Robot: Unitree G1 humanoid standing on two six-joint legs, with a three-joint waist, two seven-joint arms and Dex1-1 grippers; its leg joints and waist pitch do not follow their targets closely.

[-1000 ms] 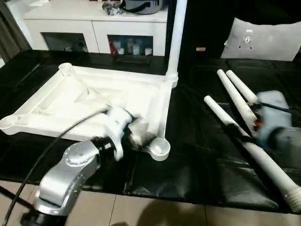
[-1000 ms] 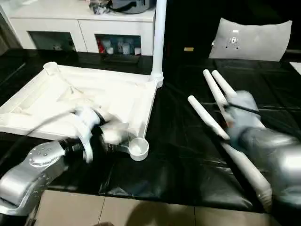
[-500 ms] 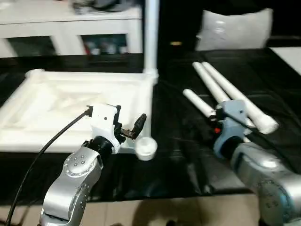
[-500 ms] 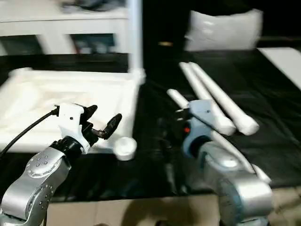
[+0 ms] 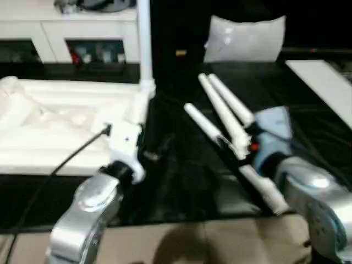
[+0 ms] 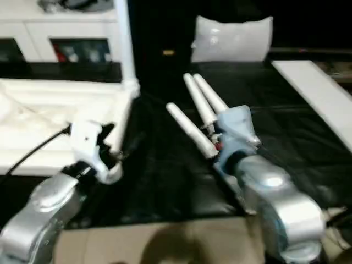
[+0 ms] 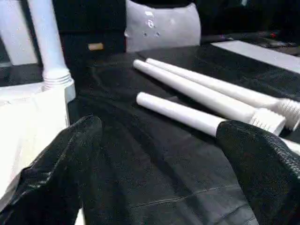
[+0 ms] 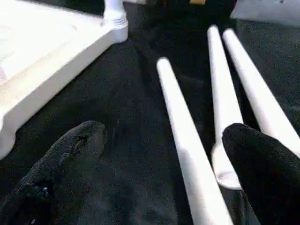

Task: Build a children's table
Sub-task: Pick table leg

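In the left eye view, you are looking at the white plastic square table top [image 5: 60, 118] with its raised rim, lying upside down at the left of the frame on the black sheet-covered table [image 5: 187, 176]. One long white tapered leg [image 5: 144, 41] is already standing upright in its far corner socket, top centre. Three loose white tapered legs [image 5: 225, 118] are lying side by side in the middle, running toward the lower right. Your left gripper [image 5: 147, 157] is hovering at the top's near right edge; your right gripper [image 5: 242, 144] is sitting over the loose legs, just ahead of its blue-grey wrist.

In the right eye view, the same layout is showing, with a grey-white curved panel at the top centre.

In the left wrist view, the left gripper's two black fingers [image 7: 61, 178] are standing wide apart with nothing between them.

In the right wrist view, the right gripper's fingers [image 8: 70, 154] are also spread wide and empty, straddling the nearest leg [image 8: 180, 136].

You are working on the second leg, by my reading: the pick-up has not yet happened. The next move is calling for you to lower the right gripper squarely over that nearest leg, close on its shaft away from its neighbours, then carry its end to an empty corner socket.
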